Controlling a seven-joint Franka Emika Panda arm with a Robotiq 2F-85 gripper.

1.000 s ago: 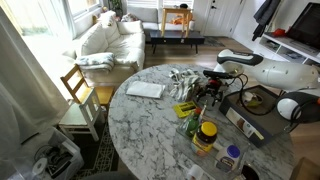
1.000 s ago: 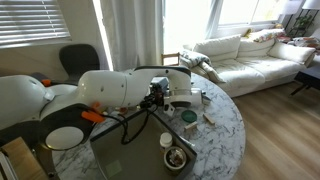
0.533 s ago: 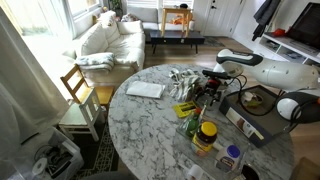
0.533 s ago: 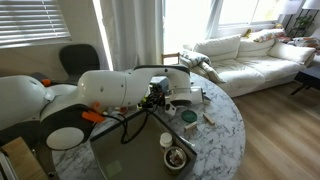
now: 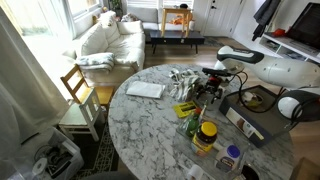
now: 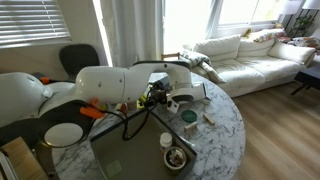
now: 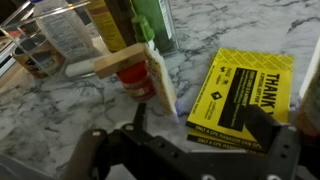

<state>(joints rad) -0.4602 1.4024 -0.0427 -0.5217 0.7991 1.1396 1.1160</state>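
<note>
My gripper (image 7: 200, 128) is open, its two dark fingers spread wide with nothing between them. It hovers just above a yellow card (image 7: 245, 90) printed with black text, lying flat on the marble table (image 7: 60, 110). Left of the card is a small red item (image 7: 138, 78) with a pale wooden stick (image 7: 105, 66) across it. A green bottle (image 7: 155, 25) stands behind that. In both exterior views the gripper (image 5: 206, 92) (image 6: 156, 98) hangs low over the table's middle, beside the yellow card (image 5: 186, 108).
A green bottle (image 5: 192, 125) and a yellow-lidded jar (image 5: 205, 135) stand near the front. White paper (image 5: 145, 89) lies to the left, and a dark tray (image 5: 255, 112) to the right. A wooden chair (image 5: 80, 95) and a sofa (image 5: 105, 40) stand beyond the table edge.
The arm has shifted slightly, staying level over the yellow card. The fingers stay spread wide.
</note>
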